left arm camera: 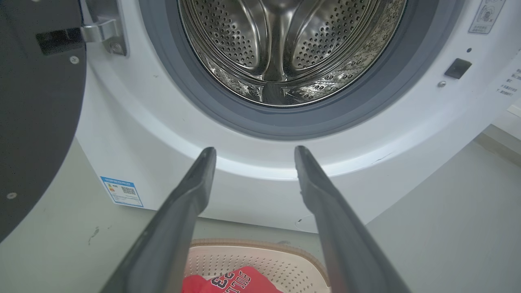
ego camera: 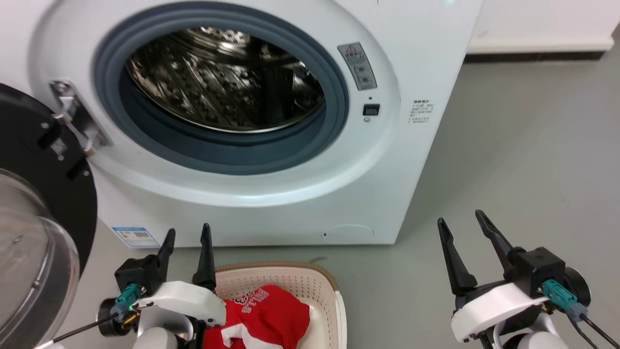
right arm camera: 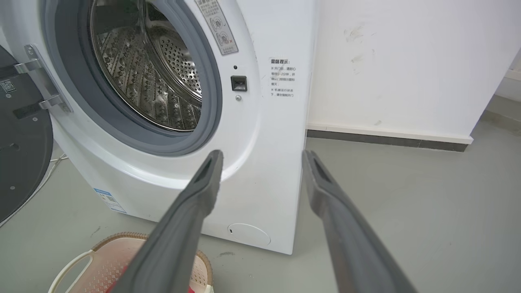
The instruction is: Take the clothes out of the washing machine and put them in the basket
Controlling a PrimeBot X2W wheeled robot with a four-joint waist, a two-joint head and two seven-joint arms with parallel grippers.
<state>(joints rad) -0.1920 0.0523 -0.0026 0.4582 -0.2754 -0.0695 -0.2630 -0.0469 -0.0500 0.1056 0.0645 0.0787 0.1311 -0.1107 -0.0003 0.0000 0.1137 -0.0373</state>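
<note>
The washing machine (ego camera: 271, 203) stands on the grey floor (ego camera: 508, 169) with its door (ego camera: 29, 145) swung wide to the left. The door's black frame hangs on a metal hinge (ego camera: 72, 116) and its clear glass bowl (ego camera: 29, 271) bulges toward the camera. Inside the grey rubber rim (ego camera: 232, 155) the steel drum (ego camera: 223, 82) shows its shiny, perforated wall and ribs. A small blue label (ego camera: 135, 236) sits at the lower left corner of the machine's front.

The basket (ego camera: 300, 283) rests on the floor just in front of the machine's base, below the opening. The red jersey (ego camera: 271, 315) lies crumpled inside it, white lettering facing up. Its left part is hidden behind the left arm's white wrist.

The left gripper (ego camera: 188, 230) hovers over the basket's left side. Its two dark fingers are spread apart with nothing between them, pointing toward the lower front of the machine. The right gripper (ego camera: 460, 216) hangs above bare floor, well to the right of the basket and beyond the machine's front right corner. Its fingers are also parted and hold nothing. Behind it, the floor runs back to a white wall (ego camera: 533, 19) with a dark strip along its foot.
</note>
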